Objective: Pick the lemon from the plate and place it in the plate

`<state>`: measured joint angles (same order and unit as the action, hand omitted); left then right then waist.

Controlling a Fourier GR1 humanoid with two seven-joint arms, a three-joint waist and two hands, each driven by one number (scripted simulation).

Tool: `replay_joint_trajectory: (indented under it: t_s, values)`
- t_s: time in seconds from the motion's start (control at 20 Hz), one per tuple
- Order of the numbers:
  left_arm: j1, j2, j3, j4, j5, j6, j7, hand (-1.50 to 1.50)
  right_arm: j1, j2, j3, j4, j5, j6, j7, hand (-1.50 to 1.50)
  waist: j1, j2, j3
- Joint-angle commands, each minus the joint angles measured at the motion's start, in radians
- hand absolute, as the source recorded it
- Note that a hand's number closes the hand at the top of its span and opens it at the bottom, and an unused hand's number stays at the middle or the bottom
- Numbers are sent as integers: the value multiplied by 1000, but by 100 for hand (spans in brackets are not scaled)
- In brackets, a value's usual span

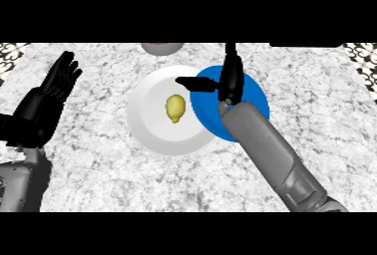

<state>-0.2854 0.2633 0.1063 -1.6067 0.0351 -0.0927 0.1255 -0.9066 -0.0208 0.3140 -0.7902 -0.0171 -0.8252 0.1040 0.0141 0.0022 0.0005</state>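
Head view — lemon (175, 108) on white plate (151, 124).

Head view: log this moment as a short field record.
lemon: lying on the white plate
blue plate: right of the white one, edges overlapping in view
right hand: open, over the blue plate, thumb pointing toward the lemon, not touching it
left hand: open, resting at left, fingers up
counter: grey speckled
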Motion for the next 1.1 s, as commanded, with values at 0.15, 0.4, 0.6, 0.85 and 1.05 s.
replay_joint_trajectory:
  t_s: [0.15, 0.4, 0.6, 0.85, 1.05]
  values:
    - [28, 19, 32, -29, 16, -16, 20, 0, 266, -141, -6, -315, -15, 110, -27, -150, -29, -9, 0]
    - [64, -22, -1, -43, -21, 4, -10, 0, 410, -251, -29, -479, -19, 215, -21, -150, -28, -8, -1]
    - [-26, -14, 15, 48, -34, 7, -15, 0, 509, -313, -74, -550, -17, 279, -34, -150, -25, -3, -1]
    - [-23, -5, 33, -28, -7, -4, 53, 0, 643, -373, -145, -656, -51, 384, -88, -150, -22, -3, 0]
    - [48, 7, 60, 15, 10, -55, -40, 0, 704, -362, -168, -674, 24, 349, -123, -150, -18, -3, -1]
